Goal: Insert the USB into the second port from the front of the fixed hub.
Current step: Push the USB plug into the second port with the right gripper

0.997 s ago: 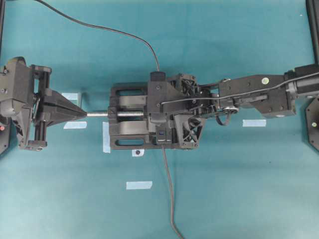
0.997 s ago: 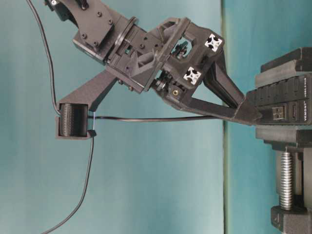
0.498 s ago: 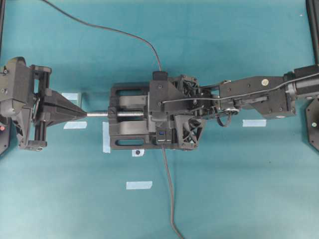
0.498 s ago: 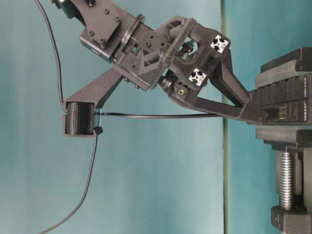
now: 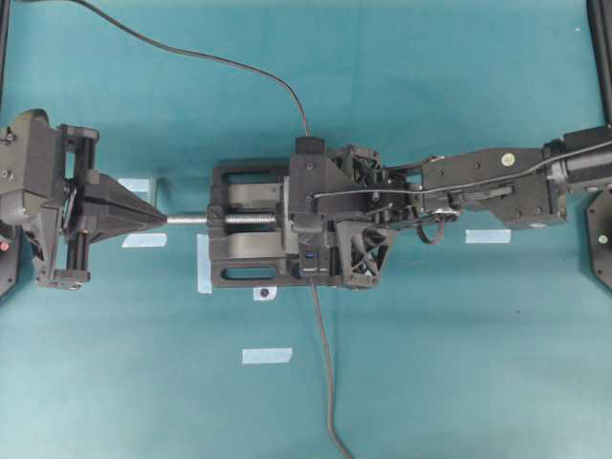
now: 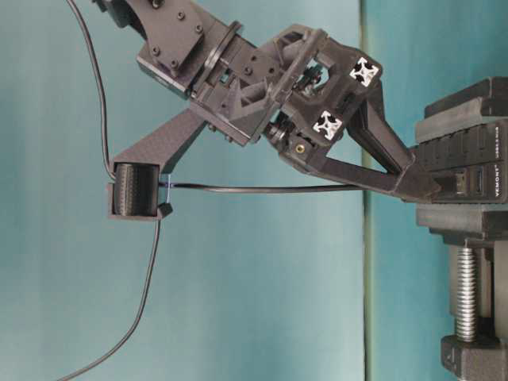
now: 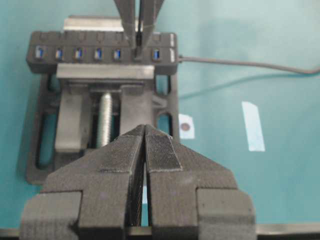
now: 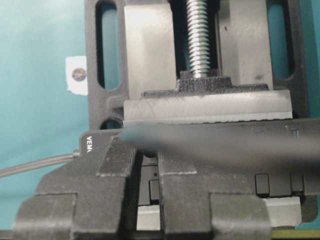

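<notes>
**Plug held at the hub's second slot**

The fixed hub (image 7: 102, 52) is clamped in a black vise (image 5: 251, 251) on the counter (image 5: 459, 363), so that it cannot slide under a push. The right gripper (image 6: 425, 188) is closed on the USB (image 6: 448, 186), whose metal tip is hidden by the jaws at the hub's face. In the left wrist view the closed jaws cover the second port (image 7: 137, 53), so seating depth cannot be told. The thin cable (image 6: 262, 189) is routed through a guide, presumably to keep slack clear. The left gripper (image 7: 145, 131) is kept shut and empty, well back by the vise screw.
</notes>
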